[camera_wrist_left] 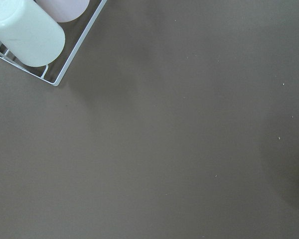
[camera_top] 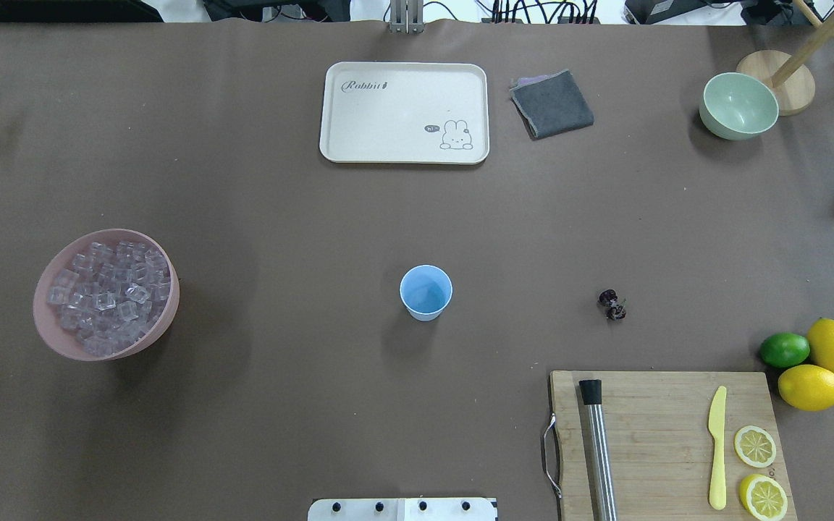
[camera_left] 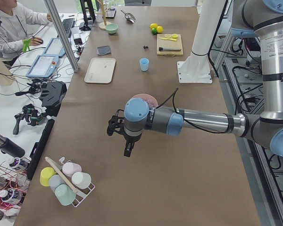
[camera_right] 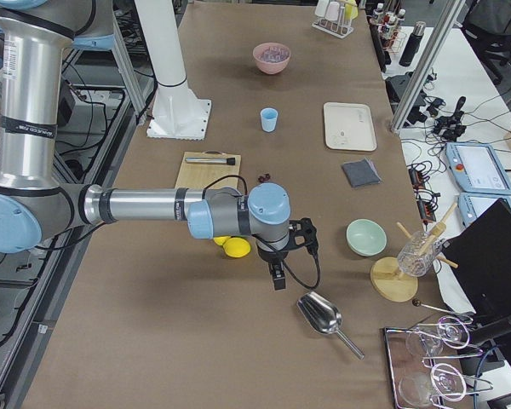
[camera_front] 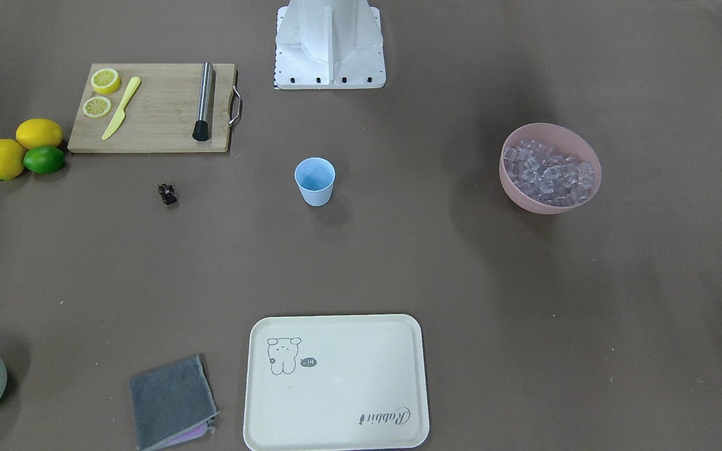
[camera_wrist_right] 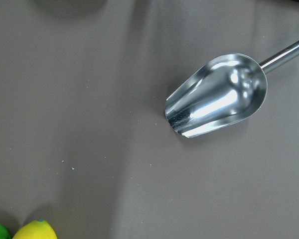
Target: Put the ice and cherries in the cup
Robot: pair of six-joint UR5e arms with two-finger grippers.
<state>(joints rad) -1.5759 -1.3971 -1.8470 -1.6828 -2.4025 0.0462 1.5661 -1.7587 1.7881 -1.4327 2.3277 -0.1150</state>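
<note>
The light-blue cup (camera_top: 426, 291) stands upright mid-table, also in the front view (camera_front: 314, 180). Clear ice cubes (camera_top: 107, 289) fill a pink bowl (camera_top: 46, 325) on the robot's left. The dark cherries (camera_top: 612, 305) lie on the table to the cup's right, near the cutting board. My left gripper (camera_left: 128, 150) hangs above the table at its left end, beyond the pink bowl; it shows only in the left side view, so I cannot tell its state. My right gripper (camera_right: 278, 278) hangs near a metal scoop (camera_wrist_right: 217, 102) at the right end; I cannot tell its state.
A cutting board (camera_top: 667, 434) holds a yellow knife, lemon slices and a metal muddler. Two lemons and a lime (camera_top: 784, 349) lie beside it. A cream tray (camera_top: 404, 112), grey cloth (camera_top: 552, 103) and pale green bowl (camera_top: 738, 106) sit far. A cup rack (camera_wrist_left: 35, 35) stands at the left end.
</note>
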